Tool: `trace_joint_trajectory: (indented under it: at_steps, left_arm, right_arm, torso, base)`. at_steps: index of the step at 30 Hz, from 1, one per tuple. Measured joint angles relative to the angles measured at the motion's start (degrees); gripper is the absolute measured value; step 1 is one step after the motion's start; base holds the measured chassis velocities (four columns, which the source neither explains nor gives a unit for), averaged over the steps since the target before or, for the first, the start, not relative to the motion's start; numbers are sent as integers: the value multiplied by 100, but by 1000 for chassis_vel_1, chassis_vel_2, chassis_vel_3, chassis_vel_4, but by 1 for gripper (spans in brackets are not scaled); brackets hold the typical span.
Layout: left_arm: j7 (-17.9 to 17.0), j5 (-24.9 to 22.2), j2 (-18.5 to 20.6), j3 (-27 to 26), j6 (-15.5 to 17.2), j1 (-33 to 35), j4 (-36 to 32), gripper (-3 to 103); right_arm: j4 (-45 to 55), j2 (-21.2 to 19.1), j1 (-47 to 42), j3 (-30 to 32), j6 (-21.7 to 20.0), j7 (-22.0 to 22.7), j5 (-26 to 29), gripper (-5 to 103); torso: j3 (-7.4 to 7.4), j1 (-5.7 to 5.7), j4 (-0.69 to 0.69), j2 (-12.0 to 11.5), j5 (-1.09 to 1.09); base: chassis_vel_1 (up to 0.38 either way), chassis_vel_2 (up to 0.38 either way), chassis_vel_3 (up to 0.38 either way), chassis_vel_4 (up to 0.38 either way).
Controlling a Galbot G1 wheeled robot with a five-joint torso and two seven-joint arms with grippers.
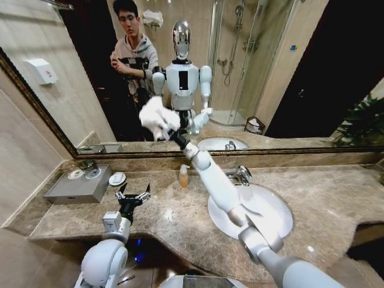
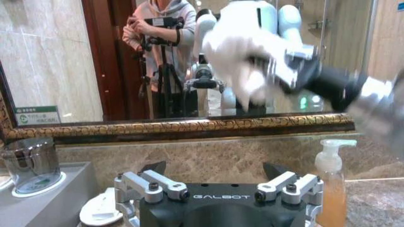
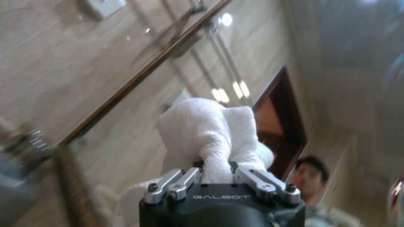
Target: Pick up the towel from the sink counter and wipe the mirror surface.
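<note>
I'm in the wiping step now: my right gripper (image 3: pixel 218 176) has its fingers pinched on a bunched fold of the towel (image 1: pixel 157 117), and the right arm is stretched out over the basin (image 1: pixel 273 210) with the cloth held up at the mirror (image 1: pixel 288 72), above its lower frame and a little left of the tap (image 1: pixel 241 174). From the head view the towel looks pressed to the glass or very nearly so (I cannot tell for sure that it is touching, since its reflection merges with it). The left wrist view shows the cloth smeared, which I read as the arm sweeping. My left gripper (image 1: pixel 133 194) is held well above the counter (image 1: pixel 336 198), fingers spread and holding nothing, near the grey tray (image 1: pixel 78 186) and the small white dish (image 1: pixel 117 178); the soap bottle (image 1: pixel 183 176) stands off to its right, toward the wall. The pick-up is done, so what is left is coverage. The next move, as I judge it, calls for steady light pressure into the glass while sliding sideways, keeping the pinch firm so the soft cloth does not slip out, and keeping the forearm clear of the tap and the soap bottle below it.
</note>
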Motion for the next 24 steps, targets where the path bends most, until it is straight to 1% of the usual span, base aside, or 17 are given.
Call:
trace_joint_trajectory:
  at_steps: [3, 8, 13, 17, 20, 24]
  left_arm:
    - [-1, 0, 0, 0, 0, 0, 0, 100]
    - [0, 0, 0, 0, 0, 0, 0, 100]
    - [0, 0, 0, 0, 0, 0, 0, 100]
    - [0, 0, 0, 0, 0, 0, 0, 100]
    - [-1, 0, 0, 0, 0, 0, 0, 100]
    - [0, 0, 0, 0, 0, 0, 0, 100]
  right_arm:
    - [-268, 0, -90, -9, 31, -36, 0, 14]
    - [-231, -2, 78, 76, 4, 0, 24, 14]
    - [368, 0, 601, 111, -179, 176, 222, 14]
    - [573, 0, 780, 57, -266, 198, 322, 14]
    - [539, 0, 723, -44, -276, 185, 334, 14]
    - [216, 0, 369, -157, -197, 134, 265, 14]
  torso:
    - [0, 0, 0, 0, 0]
    - [1, 0, 1, 0, -3]
    - [-1, -1, 0, 1, 0]
    - [-1, 0, -2, 1, 0]
    - [-1, 1, -1, 1, 0]
    - [0, 1, 1, 1, 0]
  base:
    - [0, 0, 0, 0]
    - [0, 0, 0, 0]
    - [0, 0, 0, 0]
    - [0, 0, 0, 0]
    - [0, 0, 0, 0]
    - [0, 0, 0, 0]
